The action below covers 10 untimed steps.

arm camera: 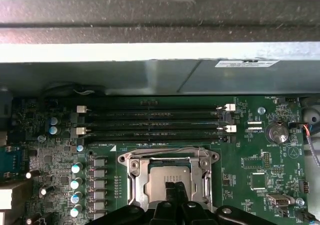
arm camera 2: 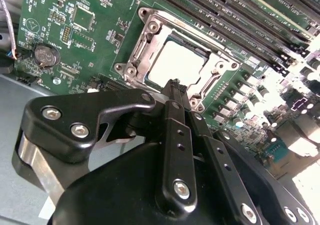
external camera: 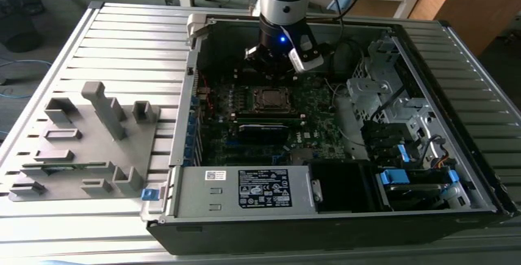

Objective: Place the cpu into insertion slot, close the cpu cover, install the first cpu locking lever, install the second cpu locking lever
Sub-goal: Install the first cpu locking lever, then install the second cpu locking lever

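Observation:
The cpu (arm camera 2: 175, 64) lies flat in the insertion slot (external camera: 269, 98), its silvery face showing through the window of the cpu cover (arm camera 2: 146, 39). The cover is down over the chip in both wrist views, cpu (arm camera: 159, 177) inside cover (arm camera: 131, 181). My gripper (arm camera 2: 172, 86) hovers just above the socket's edge, its black fingers pressed together with nothing between them; its tips (arm camera: 174, 186) overlap the chip's face in the first wrist view. In the exterior view the gripper (external camera: 273, 65) hangs over the board just behind the socket. Whether the levers are latched, I cannot tell.
Long black memory slots (arm camera: 155, 117) run beside the socket, with the case wall (arm camera: 160, 75) just beyond them. A round coin battery (arm camera 2: 44, 55) sits on the green board. Drive bays and cables (external camera: 391, 94) fill the exterior view's right. A grey fixture block (external camera: 82, 143) stands outside the case.

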{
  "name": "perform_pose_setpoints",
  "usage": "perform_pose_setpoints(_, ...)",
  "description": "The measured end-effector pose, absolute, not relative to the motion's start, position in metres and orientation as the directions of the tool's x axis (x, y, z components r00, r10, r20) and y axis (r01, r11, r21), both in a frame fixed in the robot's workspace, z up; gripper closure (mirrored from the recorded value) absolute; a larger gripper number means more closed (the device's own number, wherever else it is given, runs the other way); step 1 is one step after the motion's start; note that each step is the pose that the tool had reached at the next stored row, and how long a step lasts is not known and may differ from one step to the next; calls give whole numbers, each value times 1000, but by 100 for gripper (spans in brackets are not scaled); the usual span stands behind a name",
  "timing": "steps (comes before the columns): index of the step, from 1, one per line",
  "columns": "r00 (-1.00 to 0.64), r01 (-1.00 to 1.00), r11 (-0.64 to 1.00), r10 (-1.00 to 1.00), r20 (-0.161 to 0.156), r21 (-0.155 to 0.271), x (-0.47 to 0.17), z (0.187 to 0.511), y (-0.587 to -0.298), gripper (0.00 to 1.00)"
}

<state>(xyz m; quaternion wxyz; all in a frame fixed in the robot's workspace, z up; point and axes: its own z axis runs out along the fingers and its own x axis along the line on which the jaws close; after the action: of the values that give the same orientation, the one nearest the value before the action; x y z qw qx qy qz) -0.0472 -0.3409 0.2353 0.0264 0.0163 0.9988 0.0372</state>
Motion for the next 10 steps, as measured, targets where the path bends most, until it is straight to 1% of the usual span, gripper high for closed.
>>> perform_pose_setpoints(10,-996,64,995,68,-52,76,-47,236,-341,89)
